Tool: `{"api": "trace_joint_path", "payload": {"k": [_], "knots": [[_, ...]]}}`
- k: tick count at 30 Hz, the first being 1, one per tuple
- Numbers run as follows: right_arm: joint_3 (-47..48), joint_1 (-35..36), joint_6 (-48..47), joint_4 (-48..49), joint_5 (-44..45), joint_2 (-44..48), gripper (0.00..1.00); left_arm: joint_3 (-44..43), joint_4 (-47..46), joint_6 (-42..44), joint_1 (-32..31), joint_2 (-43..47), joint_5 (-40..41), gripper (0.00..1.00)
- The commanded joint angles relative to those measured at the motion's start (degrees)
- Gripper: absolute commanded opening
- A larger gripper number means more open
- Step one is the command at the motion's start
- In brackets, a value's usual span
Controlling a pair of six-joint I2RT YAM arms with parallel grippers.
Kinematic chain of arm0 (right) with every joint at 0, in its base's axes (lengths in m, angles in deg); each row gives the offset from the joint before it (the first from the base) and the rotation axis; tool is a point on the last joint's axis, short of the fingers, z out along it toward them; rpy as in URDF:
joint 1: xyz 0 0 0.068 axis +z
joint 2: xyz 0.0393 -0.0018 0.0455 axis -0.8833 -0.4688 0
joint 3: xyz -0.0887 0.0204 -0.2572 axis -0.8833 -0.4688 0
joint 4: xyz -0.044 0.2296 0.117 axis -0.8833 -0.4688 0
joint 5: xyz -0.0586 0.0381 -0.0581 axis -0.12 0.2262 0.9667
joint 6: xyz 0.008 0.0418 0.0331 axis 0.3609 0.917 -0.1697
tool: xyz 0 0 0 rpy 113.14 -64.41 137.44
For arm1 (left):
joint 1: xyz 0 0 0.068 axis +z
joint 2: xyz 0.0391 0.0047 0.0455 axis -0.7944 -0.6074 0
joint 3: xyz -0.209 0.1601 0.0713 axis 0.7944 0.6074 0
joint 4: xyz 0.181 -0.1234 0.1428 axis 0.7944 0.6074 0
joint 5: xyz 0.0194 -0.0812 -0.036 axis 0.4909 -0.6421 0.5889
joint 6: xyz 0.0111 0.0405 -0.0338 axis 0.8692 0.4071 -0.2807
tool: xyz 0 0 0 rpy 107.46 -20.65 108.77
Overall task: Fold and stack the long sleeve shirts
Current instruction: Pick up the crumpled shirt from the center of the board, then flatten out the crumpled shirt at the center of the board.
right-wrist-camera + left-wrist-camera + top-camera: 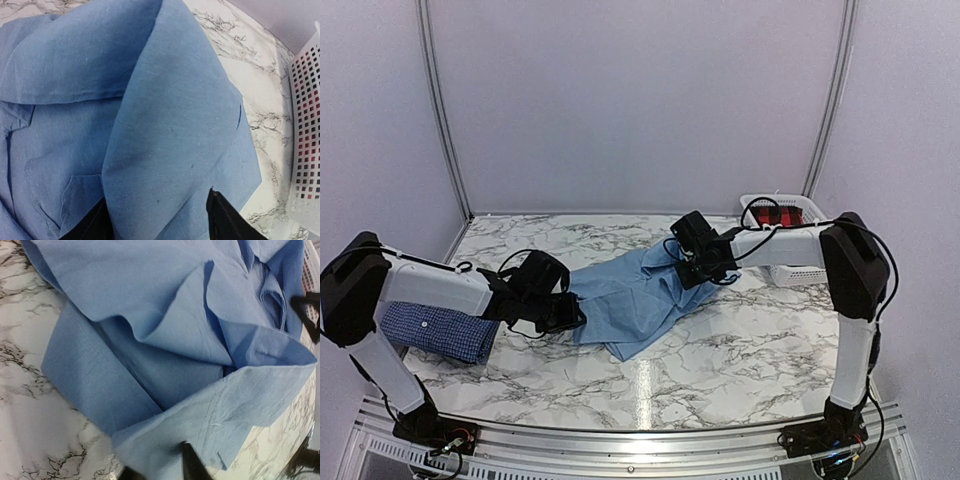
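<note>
Sitting roughly halfway, judging by the layout: keeping the dark checked shirt [440,332] folded at the near left of the table [720,350], leaving the light blue shirt [630,295] rumpled mid-table, awaiting folding and stacking. Straddling a raised fold at its far right with the right end effector [705,265], fingers wide apart. Meeting its left hem with the left end effector [568,314]; failing to show whether clamping.

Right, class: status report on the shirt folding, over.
Left gripper at blue shirt's edge, grip unclear. Right gripper open, astride a fold. Checked shirt folded, left. Basket right, with red checked cloth inside.
</note>
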Motion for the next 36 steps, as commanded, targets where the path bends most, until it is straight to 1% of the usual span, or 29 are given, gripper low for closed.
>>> {"api": "trace_joint_path", "payload": {"k": [1, 2, 3, 5, 7, 8, 13, 16, 19, 21, 24, 25, 26, 27, 28, 29, 31, 32, 33, 36], "knots": [[0.2, -0.4, -0.1, 2.0, -2.0, -0.6, 0.53, -3.1, -0.1, 0.8, 0.5, 3.2, 6.2, 0.09], [0.1, -0.3, -0.1, 2.0, -2.2, -0.5, 0.45, -3.6, 0.5, 1.3, 1.1, 4.0, 7.1, 0.02], [0.1, -0.4, -0.1, 1.7, -2.2, -0.3, 0.36, -4.2, 0.9, 1.7, 1.8, 4.8, 7.8, 0.00], [-0.5, -0.4, -0.1, 1.2, -2.3, 0.3, 0.20, -5.5, 0.9, 2.6, 3.8, 5.9, 8.6, 0.00], [-1.6, -0.5, 0.0, 0.9, -2.4, 1.1, 0.06, -7.6, 0.9, 3.9, 6.2, 6.0, 8.1, 0.00], [-2.0, -0.4, 0.3, 0.5, -2.6, 1.8, 0.00, -9.1, 1.7, 4.5, 7.3, 5.5, 7.6, 0.00], [-4.4, -0.2, 1.6, -2.8, -4.6, 6.1, 0.00, -18.3, 4.0, 8.4, 13.0, 2.5, 5.7, 0.00], [-6.4, 0.7, 2.8, -6.0, -8.3, 10.1, 0.00, -30.5, 6.0, 11.5, 17.2, -3.2, 4.6, 0.00], [-7.9, 3.8, 4.0, -10.0, -11.6, 14.4, 0.00, -45.7, 7.8, 14.3, 19.6, -11.9, 4.6, 0.00], [-7.9, 7.0, 5.4, -12.9, -13.8, 17.1, 0.00, -56.8, 8.1, 14.6, 20.6, -18.6, 3.6, 0.00], [-9.0, 11.6, 8.6, -14.7, -19.3, 20.9, 0.00, -75.6, 8.2, 12.0, 21.1, -30.3, -2.1, 0.00], [-9.7, 12.7, 9.8, -14.9, -21.0, 22.2, 0.00, -81.8, 8.2, 10.7, 21.0, -35.4, -4.0, 0.00], [-10.3, 13.8, 10.7, -15.0, -23.4, 23.5, 0.00, -90.2, 8.0, 8.3, 20.8, -39.3, -5.2, 0.00], [-11.0, 14.3, 11.2, -15.0, -24.8, 24.5, 0.00, -95.7, 7.0, 6.7, 20.6, -42.5, -6.8, 0.00], [-11.7, 14.5, 11.7, -15.0, -25.3, 25.4, 0.00, -99.3, 5.0, 5.2, 20.3, -45.0, -8.3, 0.00], [-12.6, 14.6, 12.0, -14.9, -25.3, 26.3, 0.00, -100.7, 1.6, 3.6, 20.0, -46.2, -9.3, 0.00], [-14.4, 14.3, 11.9, -14.3, -24.7, 27.8, 0.00, -98.3, -5.7, 1.0, 18.7, -45.9, -10.5, 0.00], [-14.7, 13.6, 11.7, -14.8, -23.5, 28.0, 0.03, -97.0, -7.6, 0.7, 17.8, -45.5, -10.6, 0.00], [-14.5, 12.4, 11.4, -15.3, -22.5, 28.2, 0.11, -96.5, -8.2, 1.2, 16.8, -45.4, -10.7, 0.00], [-12.5, 8.6, 9.3, -13.5, -20.7, 29.5, 0.46, -95.2, -7.4, 2.2, 14.2, -45.5, -11.6, 0.00]]}}
